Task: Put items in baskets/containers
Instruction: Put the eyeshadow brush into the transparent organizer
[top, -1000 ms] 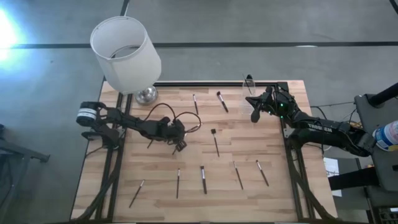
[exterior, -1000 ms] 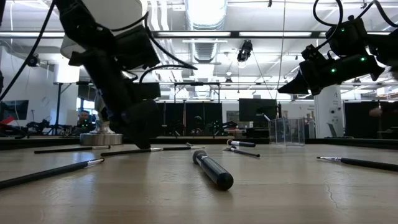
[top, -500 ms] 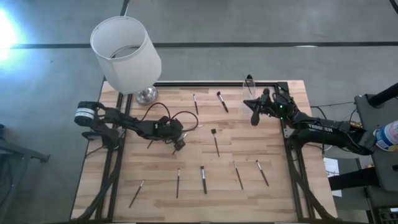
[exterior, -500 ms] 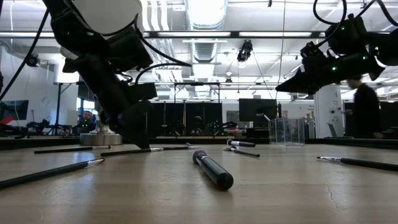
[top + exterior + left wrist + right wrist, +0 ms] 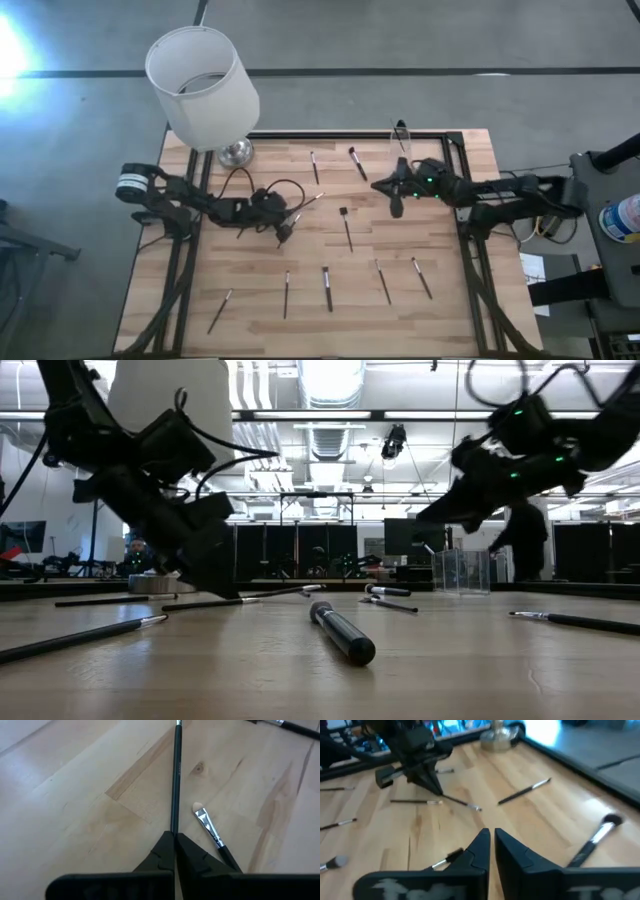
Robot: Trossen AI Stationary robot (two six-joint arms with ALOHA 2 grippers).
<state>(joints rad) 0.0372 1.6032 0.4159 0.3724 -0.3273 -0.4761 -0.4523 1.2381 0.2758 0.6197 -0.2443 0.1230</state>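
So: left end effector point(image 5: 285, 231) pinching thin dark brush point(image 5: 175, 775) by its handle end, still at table level | right end effector point(image 5: 394, 199) pressed together, empty | clear cup point(image 5: 401, 137) far, carry needed

Low view: wooden table point(image 5: 300, 680) w/ several brushes lying flat. Thick dark-handled brush point(image 5: 342, 632) at centre, nearest the camera. Thin brush point(image 5: 75, 638) at left foreground, another point(image 5: 575, 621) at right. Left gripper point(image 5: 225, 585) reaches down at left, tip at table level, pinching a long thin brush point(image 5: 262, 597) that slants slightly up toward centre. Right gripper point(image 5: 428, 517) hangs up high at right, above the clear cup point(image 5: 461, 571) standing upright further back. White lampshade point(image 5: 170, 400) at top left.
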